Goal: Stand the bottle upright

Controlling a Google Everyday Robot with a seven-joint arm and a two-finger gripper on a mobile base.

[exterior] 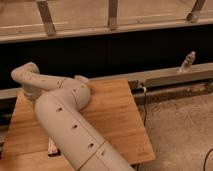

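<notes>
My arm (65, 120) bends over the wooden table (115, 115) and hides my gripper at its far left corner, fingers still closing. I can see the bottle but no writing.

The thick cream plastic arm (70, 127) rises from the lower edge, folds at a rounded elbow (76, 92) and reaches left, with its wrist (30, 87) turned downward. The two-finger gripper below the wrist is hidden behind the arm, its fingers still closing.

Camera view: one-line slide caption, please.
Cream arm folds over the wooden table, its closing end effector hidden behind it at far left; a clear bottle stands on the ledge.
</notes>
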